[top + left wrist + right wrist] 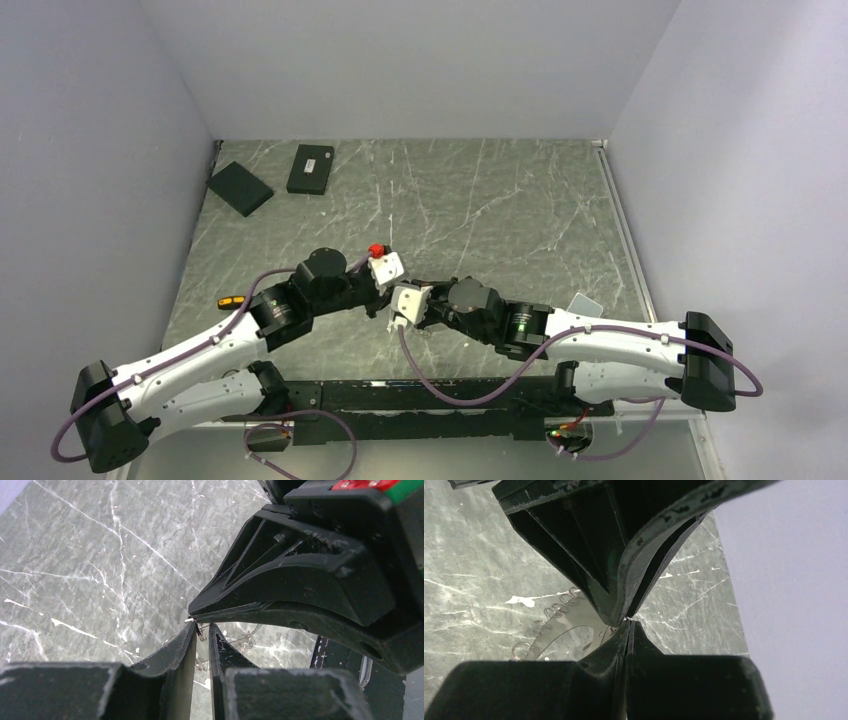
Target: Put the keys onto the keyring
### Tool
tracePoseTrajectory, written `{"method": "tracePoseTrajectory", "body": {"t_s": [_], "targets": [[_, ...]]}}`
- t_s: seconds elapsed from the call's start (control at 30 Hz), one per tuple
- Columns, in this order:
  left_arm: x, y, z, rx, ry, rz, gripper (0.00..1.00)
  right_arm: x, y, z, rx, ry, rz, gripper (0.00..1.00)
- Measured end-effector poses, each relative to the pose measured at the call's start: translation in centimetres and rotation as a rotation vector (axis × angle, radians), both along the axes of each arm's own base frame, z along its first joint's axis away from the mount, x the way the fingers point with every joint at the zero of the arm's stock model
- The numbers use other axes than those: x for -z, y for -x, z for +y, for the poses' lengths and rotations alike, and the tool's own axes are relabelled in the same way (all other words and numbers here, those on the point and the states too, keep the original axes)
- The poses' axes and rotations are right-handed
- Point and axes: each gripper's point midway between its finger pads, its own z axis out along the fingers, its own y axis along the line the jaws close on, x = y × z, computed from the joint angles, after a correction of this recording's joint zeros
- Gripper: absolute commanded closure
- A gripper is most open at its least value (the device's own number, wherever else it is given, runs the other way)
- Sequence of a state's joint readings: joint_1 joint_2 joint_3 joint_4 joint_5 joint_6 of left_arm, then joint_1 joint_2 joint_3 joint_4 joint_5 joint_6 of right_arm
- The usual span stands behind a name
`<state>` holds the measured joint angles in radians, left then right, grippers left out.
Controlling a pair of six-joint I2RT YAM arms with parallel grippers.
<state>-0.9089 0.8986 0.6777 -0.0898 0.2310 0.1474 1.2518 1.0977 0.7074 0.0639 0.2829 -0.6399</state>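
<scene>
1. The grey marble-patterned table (500, 200) bears everything. Both arms meet over its middle, well apart from the far-left corner.
2. Two flat black boxes (240, 188) lie in that far-left corner, just beside each other. Nothing shows inside either one, and I cannot tell whether they open at all. Neither seems to matter to this step.
3. The right gripper (628, 630) has its jaws pressed tight together. A thin bright wire end pokes out at the tip, seemingly the hoop's own wire. It should hold firm and not twist, so the wire end keeps pointing at the other arm.
4. The left gripper (202, 635) faces it tip to tip. Its jaws stand a narrow slit apart, with a small dark loop at the mouth of the slit. I cannot tell whether they pinch it. Any closing or sliding should be slow and in line with the wire, since a sideways push would bend it.
5. The keyring (549, 636) is a thin wire hoop curving away below the two tips, well above the table. It is hidden under the grippers in the top view.
6. The keys (558, 607) show as small pale shapes fringing the hoop's arc, too faint to count. Judging by that, most are threaded.
</scene>
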Motion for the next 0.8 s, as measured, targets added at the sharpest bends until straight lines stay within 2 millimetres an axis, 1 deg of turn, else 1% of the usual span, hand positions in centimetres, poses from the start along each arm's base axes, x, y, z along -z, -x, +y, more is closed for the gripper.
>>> {"method": "tracePoseTrajectory", "body": {"t_s": [0.07,0.2,0.27,0.37,0.47,0.53,0.7,0.8], "targets": [[0.05,-0.02,-0.03,0.0,0.0,0.001,0.79,0.05,-0.01,-0.04,0.001,0.003,0.0,1.0],[0.16,-0.01,-0.02,0.0,-0.001,0.002,0.7,0.08,-0.02,-0.07,0.002,0.004,0.0,1.0],[0.22,-0.02,0.0,0.0,-0.003,0.001,0.69,0.07,-0.02,-0.06,0.002,0.004,0.0,1.0],[0.47,-0.04,-0.03,0.0,0.0,-0.001,0.7,0.2,0.05,-0.09,-0.001,0.01,0.001,1.0],[0.64,-0.07,-0.06,-0.001,0.004,-0.002,0.77,0.34,0.06,-0.15,-0.001,0.016,0.002,1.0],[0.71,-0.07,-0.12,0.0,0.008,-0.002,0.79,0.41,0.06,-0.19,-0.002,0.021,-0.001,1.0],[0.72,-0.05,-0.14,0.002,0.009,-0.003,0.75,0.43,0.06,-0.21,-0.004,0.024,-0.003,1.0],[0.72,-0.07,-0.16,0.002,0.011,-0.004,0.78,0.45,0.07,-0.22,-0.002,0.022,0.0,1.0]]}}
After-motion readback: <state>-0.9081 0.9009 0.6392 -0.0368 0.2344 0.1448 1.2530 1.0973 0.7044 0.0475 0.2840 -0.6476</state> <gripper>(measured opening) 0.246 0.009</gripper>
